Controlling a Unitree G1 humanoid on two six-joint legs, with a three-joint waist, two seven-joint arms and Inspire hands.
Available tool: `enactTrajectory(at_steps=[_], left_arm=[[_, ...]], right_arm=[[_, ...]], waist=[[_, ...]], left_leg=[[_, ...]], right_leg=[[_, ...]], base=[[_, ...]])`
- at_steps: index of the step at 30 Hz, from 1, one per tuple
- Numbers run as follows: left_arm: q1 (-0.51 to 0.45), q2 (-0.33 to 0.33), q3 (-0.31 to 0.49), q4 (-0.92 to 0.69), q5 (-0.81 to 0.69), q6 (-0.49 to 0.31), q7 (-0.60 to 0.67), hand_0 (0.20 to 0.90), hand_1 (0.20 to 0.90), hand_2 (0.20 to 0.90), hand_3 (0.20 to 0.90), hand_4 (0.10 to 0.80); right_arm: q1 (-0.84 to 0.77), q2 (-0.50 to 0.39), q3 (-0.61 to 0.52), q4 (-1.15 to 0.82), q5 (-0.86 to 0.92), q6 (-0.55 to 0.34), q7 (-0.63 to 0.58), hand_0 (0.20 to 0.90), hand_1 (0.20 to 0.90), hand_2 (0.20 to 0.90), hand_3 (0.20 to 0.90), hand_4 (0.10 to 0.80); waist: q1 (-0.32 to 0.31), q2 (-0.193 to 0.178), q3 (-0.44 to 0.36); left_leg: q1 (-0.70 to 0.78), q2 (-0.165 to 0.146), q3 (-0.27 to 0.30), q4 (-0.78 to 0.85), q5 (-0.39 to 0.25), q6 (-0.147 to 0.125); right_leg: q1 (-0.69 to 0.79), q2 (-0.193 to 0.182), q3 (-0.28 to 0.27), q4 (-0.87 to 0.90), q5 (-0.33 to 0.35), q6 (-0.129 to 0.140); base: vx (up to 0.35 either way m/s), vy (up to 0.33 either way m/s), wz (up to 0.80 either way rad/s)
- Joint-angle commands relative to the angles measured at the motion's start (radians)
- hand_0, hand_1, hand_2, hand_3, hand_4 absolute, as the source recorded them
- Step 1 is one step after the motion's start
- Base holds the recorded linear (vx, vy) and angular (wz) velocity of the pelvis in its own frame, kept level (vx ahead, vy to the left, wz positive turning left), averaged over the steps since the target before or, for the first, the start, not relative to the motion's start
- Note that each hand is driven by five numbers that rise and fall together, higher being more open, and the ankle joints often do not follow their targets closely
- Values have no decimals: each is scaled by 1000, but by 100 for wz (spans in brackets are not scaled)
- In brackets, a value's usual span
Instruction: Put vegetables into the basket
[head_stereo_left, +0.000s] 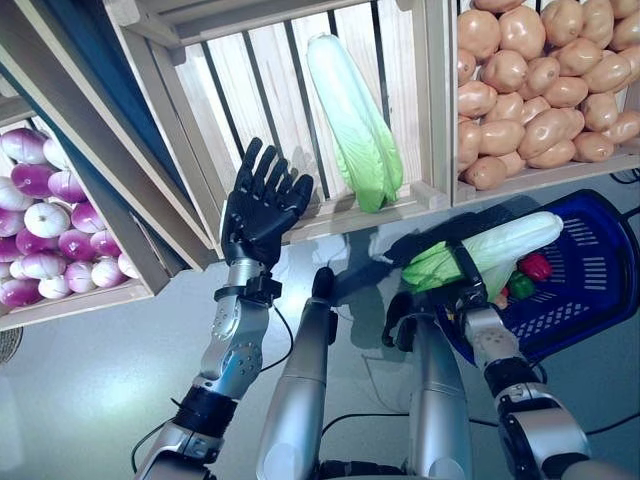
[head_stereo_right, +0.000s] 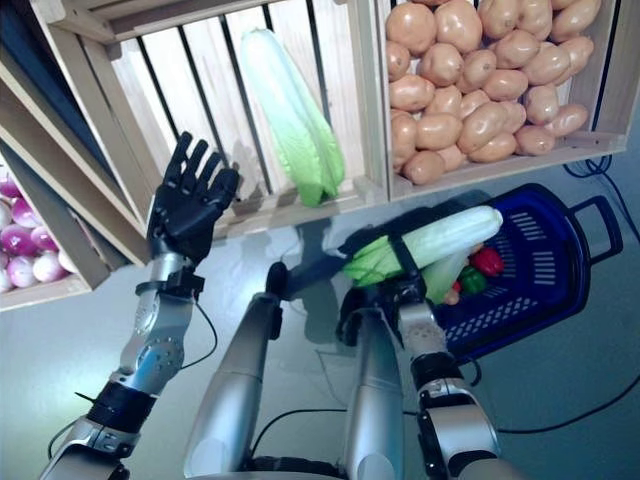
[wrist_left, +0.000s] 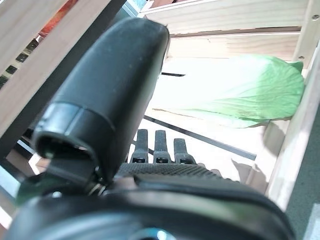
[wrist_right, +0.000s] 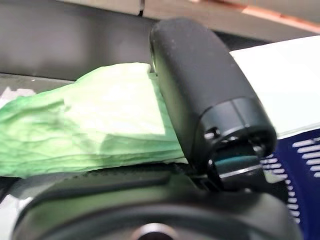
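Note:
My right hand (head_stereo_left: 468, 288) is shut on a long pale green napa cabbage (head_stereo_left: 490, 252) and holds it level over the near left rim of the blue plastic basket (head_stereo_left: 590, 262) on the floor. In the right wrist view the thumb (wrist_right: 205, 100) lies across the cabbage (wrist_right: 85, 125). A red vegetable (head_stereo_left: 536, 266) and a green one (head_stereo_left: 519, 286) lie in the basket. My left hand (head_stereo_left: 262, 205) is open, fingers straight and spread, raised in front of the wooden crate (head_stereo_left: 400, 200), to the left of another napa cabbage (head_stereo_left: 355, 120) lying in it, which also shows in the left wrist view (wrist_left: 240, 92).
The wooden stand's crates run across the top, with a lower crate (head_stereo_left: 90, 295) at the left. The basket stands on the floor below the stand's right crate (head_stereo_left: 560, 172). Bare grey floor (head_stereo_left: 90, 380) lies at the lower left.

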Motion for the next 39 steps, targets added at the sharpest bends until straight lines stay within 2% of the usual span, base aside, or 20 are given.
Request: enactTrajectory(at_steps=[1, 11, 17, 28, 33, 39], left_arm=[[-63, -31, 15, -84, 36, -50, -28, 900, 900, 900, 900, 800], [-28, -17, 44, -84, 31, -55, -61, 900, 900, 900, 900, 800], [-2, 5, 70, -88, 26, -58, -85, 900, 900, 900, 900, 800], [-1, 39, 63, -98, 56, -32, -93, 900, 900, 900, 900, 800], [-8, 50, 56, -105, 74, -32, -79, 900, 900, 900, 900, 800], [-18, 44, 50, -105, 90, -31, -68, 900, 900, 900, 900, 800]], right_arm=[[-25, -80, -40, -50, -43, -32, 24, 300, 300, 300, 300, 400], [42, -100, -103, -79, -35, -84, 15, 300, 300, 300, 300, 400], [100, -130, -141, -75, -28, -98, -58, 300, 300, 300, 300, 400], [113, -175, -168, 7, -63, -45, -186, 300, 300, 300, 300, 400], [104, -185, -171, 38, -62, -39, -199, 300, 300, 300, 300, 400], [111, -173, -181, 44, -75, -36, -274, 300, 300, 300, 300, 400]], waist=[[3, 54, -4], [-9, 53, -4], [-16, 44, -4], [-10, 31, -4], [-8, 36, -4], [-15, 50, -4]], left_leg=[[5, -37, 57, 52, -65, 65], [15, -34, 60, 34, -66, 68], [16, -25, 65, 32, -71, 71], [-5, -21, 60, 31, -73, 77], [-34, -22, 56, 40, -74, 81], [-62, -22, 60, 51, -73, 82]], right_leg=[[26, 25, 8, -73, 158, -11], [28, 29, 8, -86, 161, -8], [28, 31, 2, -87, 163, -8], [18, 37, -9, -98, 171, -10], [-10, 36, -11, -89, 172, -11], [-46, 35, -5, -62, 164, -13]], base=[[0, 0, 0], [0, 0, 0], [4, -1, -1], [22, -60, -2], [-5, -73, 0], [-10, -28, 0]])
